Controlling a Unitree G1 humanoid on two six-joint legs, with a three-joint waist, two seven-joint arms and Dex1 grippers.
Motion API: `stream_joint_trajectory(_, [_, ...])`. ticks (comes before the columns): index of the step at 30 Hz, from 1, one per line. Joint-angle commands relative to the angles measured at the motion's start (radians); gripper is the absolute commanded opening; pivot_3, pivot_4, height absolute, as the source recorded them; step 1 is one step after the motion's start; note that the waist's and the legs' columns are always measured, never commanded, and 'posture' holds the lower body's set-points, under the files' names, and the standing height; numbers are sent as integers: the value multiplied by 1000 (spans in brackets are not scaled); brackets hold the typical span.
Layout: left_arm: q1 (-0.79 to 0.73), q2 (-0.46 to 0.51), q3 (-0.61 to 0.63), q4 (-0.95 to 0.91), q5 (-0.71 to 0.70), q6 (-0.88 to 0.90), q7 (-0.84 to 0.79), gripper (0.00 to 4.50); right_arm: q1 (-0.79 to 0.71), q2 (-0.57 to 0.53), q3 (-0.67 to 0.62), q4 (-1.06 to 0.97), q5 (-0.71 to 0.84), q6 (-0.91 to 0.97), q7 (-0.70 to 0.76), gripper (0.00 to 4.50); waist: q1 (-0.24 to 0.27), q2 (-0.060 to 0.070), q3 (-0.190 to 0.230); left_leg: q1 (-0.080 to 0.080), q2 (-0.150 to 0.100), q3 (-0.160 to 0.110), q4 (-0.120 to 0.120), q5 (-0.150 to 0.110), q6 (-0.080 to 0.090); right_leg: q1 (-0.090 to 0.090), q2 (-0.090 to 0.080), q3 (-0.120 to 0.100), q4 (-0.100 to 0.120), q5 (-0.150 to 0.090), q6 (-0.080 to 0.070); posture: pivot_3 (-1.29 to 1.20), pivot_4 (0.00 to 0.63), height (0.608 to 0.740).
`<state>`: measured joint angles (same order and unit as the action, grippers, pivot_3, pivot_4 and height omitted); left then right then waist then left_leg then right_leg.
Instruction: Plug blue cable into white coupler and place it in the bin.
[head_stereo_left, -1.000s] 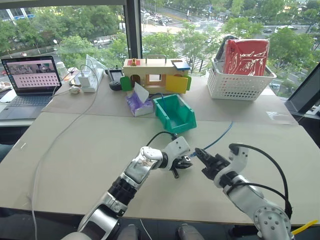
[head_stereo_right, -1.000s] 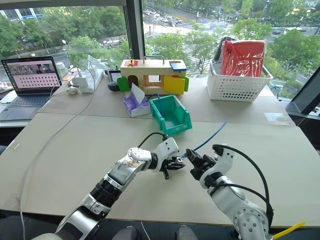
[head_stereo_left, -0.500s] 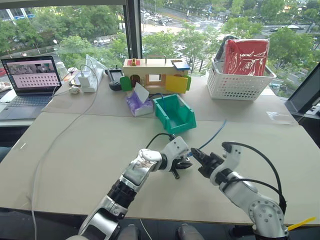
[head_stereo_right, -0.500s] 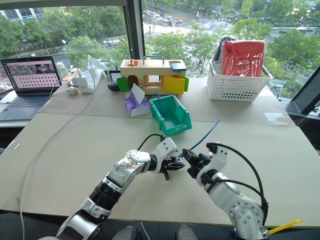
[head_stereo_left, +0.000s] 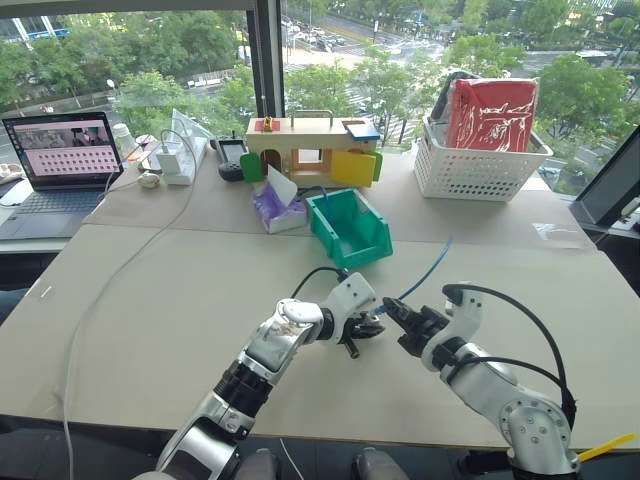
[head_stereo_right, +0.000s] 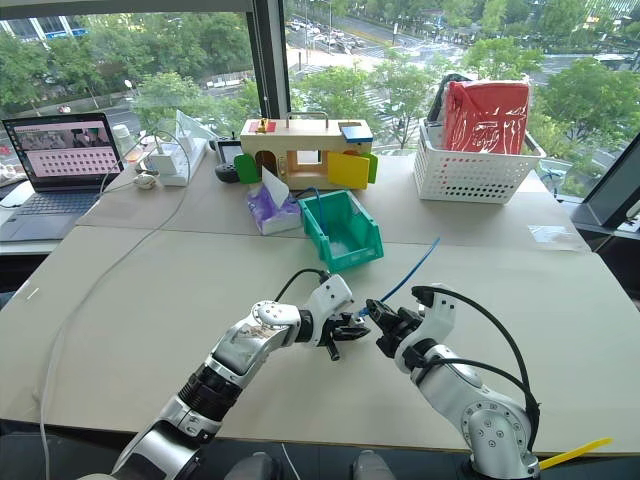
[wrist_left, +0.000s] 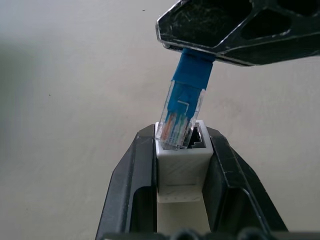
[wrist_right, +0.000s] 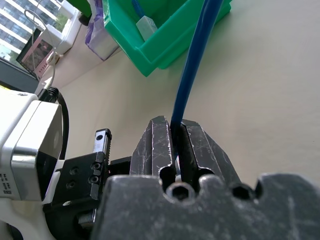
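Plug at the coupler's mouth, above the counter (head_stereo_left: 150, 300)

The left hand (wrist_left: 182, 165) pinches the white coupler (wrist_left: 182, 165) between its 2 fingers; the right hand (wrist_right: 175, 135) is pressed tight on the blue cable (wrist_right: 192, 65), whose clear plug sits tilted at the coupler's socket, not fully in; the bin (head_stereo_left: 350, 228) stands just beyond both hands, near the wooden box (head_stereo_left: 305, 145).
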<state>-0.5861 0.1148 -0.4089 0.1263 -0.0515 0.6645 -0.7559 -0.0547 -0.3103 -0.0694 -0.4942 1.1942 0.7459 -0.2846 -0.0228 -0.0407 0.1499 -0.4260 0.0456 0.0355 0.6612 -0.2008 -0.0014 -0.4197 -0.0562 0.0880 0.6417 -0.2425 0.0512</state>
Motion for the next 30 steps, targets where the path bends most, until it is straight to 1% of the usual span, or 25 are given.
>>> stream_joint_trajectory(1, [15, 1, -16, 12, -5, 20, 1, 692, 0, -18, -1, -25, -24, 30, 13, 0, 0, 0, 0, 0, 0, 0, 0, 0, 0, 0, 0, 0, 0, 0, 0, 0, 150, 719])
stream_joint_trajectory(15, [18, 1, -19, 9, -11, 20, 8, 692, -5, -15, -2, -34, -78, 43, 31, 0, 1, 0, 0, 0, 0, 0, 0, 0, 0, 0, 0, 0, 0, 0, 0, 0, 150, 719])
stream_joint_trajectory(30, [8, 5, -44, 17, -7, 10, -11, 692, 6, -37, -3, -45, -59, 109, 84, 0, 1, 0, 0, 0, 0, 0, 0, 0, 0, 0, 0, 0, 0, 0, 0, 0, 150, 719])
